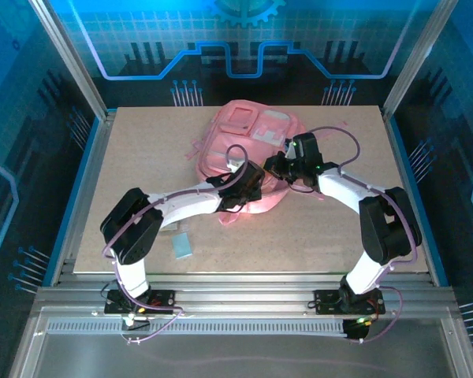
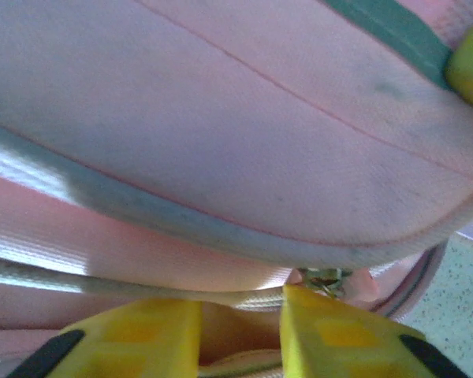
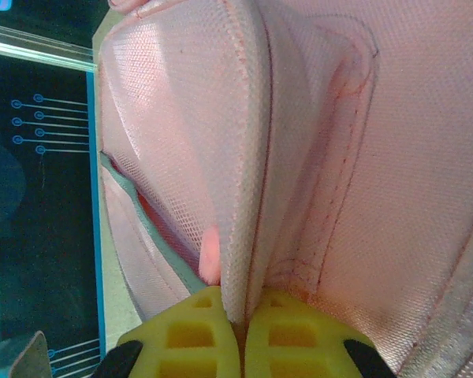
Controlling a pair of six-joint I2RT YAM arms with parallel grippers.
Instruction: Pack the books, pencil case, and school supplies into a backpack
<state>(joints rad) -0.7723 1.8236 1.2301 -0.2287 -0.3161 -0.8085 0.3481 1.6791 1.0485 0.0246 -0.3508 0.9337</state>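
Fingers of right gripper (image 3: pixel 241 323): pressed together on a raised seam fold of the pink backpack (image 3: pixel 315 157) — fabric pinched between the yellow pads.
Fingers of left gripper (image 2: pixel 240 319): a narrow gap between them, with pink fabric and a pale cord of piping (image 2: pixel 142 287) lying in it; whether they grip it cannot be told.
Backpack's place: far middle of the table (image 1: pixel 142 173), front pockets up, long axis running away from the arm bases and leaning right.
Arms at the bag: both meet at its near end, the left from the near-left and the right from the right side, grippers close beside each other.
Small metal fitting (image 2: pixel 325 277): just beyond the left gripper's right-hand finger — possibly a zip pull, too blurred to be sure.
Pale blue flat rectangle (image 1: pixel 182 246): on the table near the front edge, well apart from the bag; the left arm is plainly nearer.
Step, as judged: working the bag's mouth open, with this item not yet packed.
What the move turns on: the bag's edge lies straight ahead of both finger pairs, so a pull apart would likely run across its long axis.
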